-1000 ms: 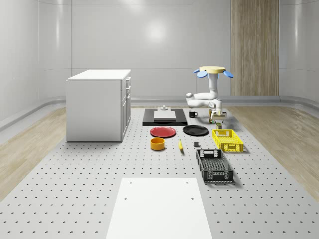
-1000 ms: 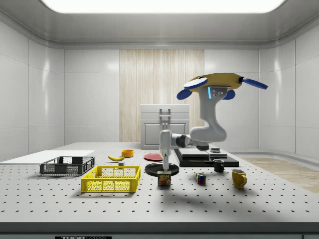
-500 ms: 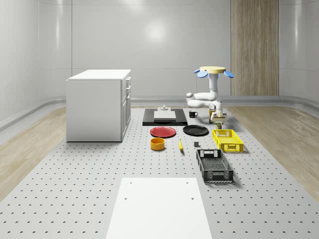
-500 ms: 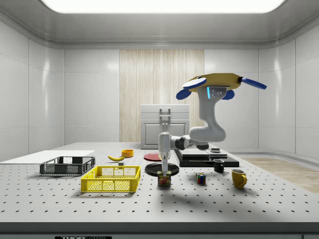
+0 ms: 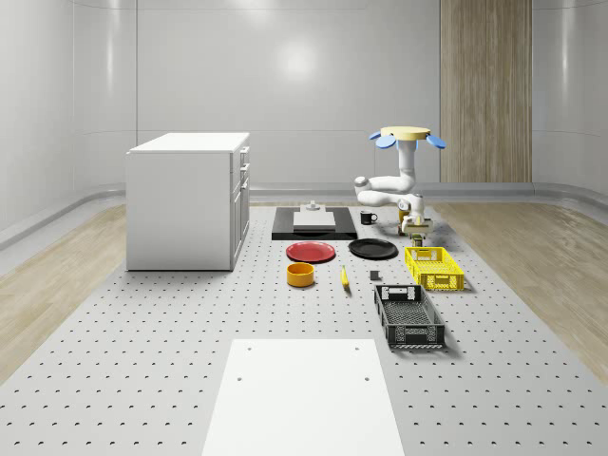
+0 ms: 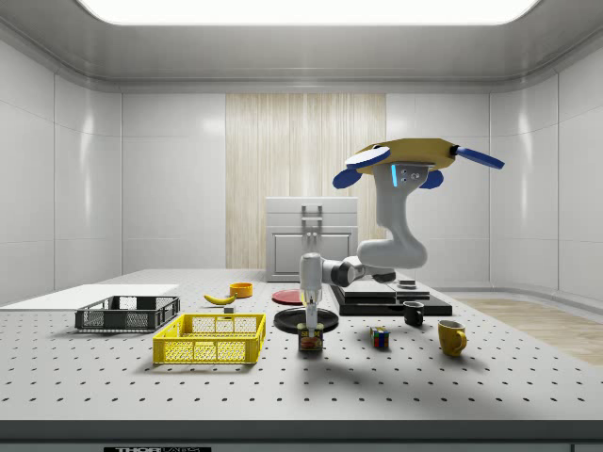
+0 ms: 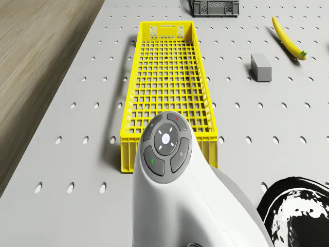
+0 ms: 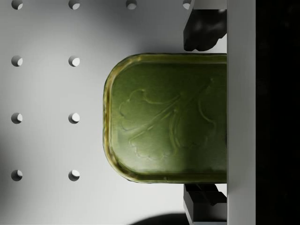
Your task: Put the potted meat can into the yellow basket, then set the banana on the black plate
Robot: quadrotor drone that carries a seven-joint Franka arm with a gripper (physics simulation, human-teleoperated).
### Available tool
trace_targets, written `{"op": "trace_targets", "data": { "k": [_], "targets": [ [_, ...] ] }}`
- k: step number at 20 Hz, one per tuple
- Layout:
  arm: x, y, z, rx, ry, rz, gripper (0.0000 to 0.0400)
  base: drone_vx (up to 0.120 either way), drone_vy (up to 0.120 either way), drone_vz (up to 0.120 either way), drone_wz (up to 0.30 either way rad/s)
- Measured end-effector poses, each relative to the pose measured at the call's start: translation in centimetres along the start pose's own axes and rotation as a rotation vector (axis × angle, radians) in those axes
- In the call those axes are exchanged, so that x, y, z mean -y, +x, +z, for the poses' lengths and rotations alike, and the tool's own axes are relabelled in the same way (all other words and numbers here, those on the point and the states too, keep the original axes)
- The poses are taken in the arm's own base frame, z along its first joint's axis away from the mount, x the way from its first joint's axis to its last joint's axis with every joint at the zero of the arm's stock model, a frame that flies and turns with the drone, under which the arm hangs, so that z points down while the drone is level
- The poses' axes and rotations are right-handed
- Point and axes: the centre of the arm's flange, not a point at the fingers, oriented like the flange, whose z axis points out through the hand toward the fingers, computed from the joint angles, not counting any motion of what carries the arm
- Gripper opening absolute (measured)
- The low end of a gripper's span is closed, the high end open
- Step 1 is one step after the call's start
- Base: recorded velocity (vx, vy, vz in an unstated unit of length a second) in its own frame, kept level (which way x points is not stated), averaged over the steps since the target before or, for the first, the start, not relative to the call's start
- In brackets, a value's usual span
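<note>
Came down over the last second, with the gripper [image 6: 309, 330] lowered from just above the potted meat can [image 6: 309, 343] to around its top. Kept the drone [image 6: 410, 155] hovering above the table [image 6: 471, 386], off to the side view's right of the can, with the arm bent down and across to reach it.

Showed, in the wrist view, the two fingers [image 8: 204, 28] spread apart, one on each side of the can's green lid [image 8: 164, 117], close against its sides but not visibly clamped. Left the can standing upright on the table, just beside the near end of the yellow basket [image 6: 209, 350] and outside it.

Counted as early in the first half of the task, by my reading: grasp about to be made, nothing yet lifted. Found the basket [image 7: 167, 77] empty in the drone view. Found the banana [image 7: 288, 38] lying on the table beyond the basket, well apart from the black plate [image 5: 372, 249], which carried nothing. Still needed: closing on the can, lifting it, dropping it in the basket, then the whole banana step.
</note>
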Motion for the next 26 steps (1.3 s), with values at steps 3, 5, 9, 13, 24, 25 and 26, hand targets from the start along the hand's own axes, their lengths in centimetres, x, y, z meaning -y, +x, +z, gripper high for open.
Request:
{"op": "trace_targets", "data": {
  "k": [3,5,9,13,24,25,26],
  "targets": [
    [0.0,0.0,0.1,0.000,0.000,0.000,0.0310,0.000,0.000,0.000,0.000],
    [0.0,0.0,0.1,0.000,0.000,0.000,0.0291,0.000,0.000,0.000,0.000],
    [-0.1,0.1,-0.1,-0.003,-0.001,0.005,0.0291,0.000,0.000,0.000,0.000],
    [-0.1,0.1,-1.2,-0.005,-0.002,0.004,0.0292,0.000,0.000,0.070,0.000],
    [-0.1,0.1,-2.4,-0.006,-0.003,0.007,0.0292,0.036,-0.036,0.120,0.000],
    [-0.1,0.1,-2.4,-0.006,-0.003,0.007,0.0292,0.120,-0.120,0.120,0.000],
    [-0.1,0.1,-2.4,-0.006,-0.003,0.006,0.0292,0.120,-0.120,0.120,0.000]
  ]
}}
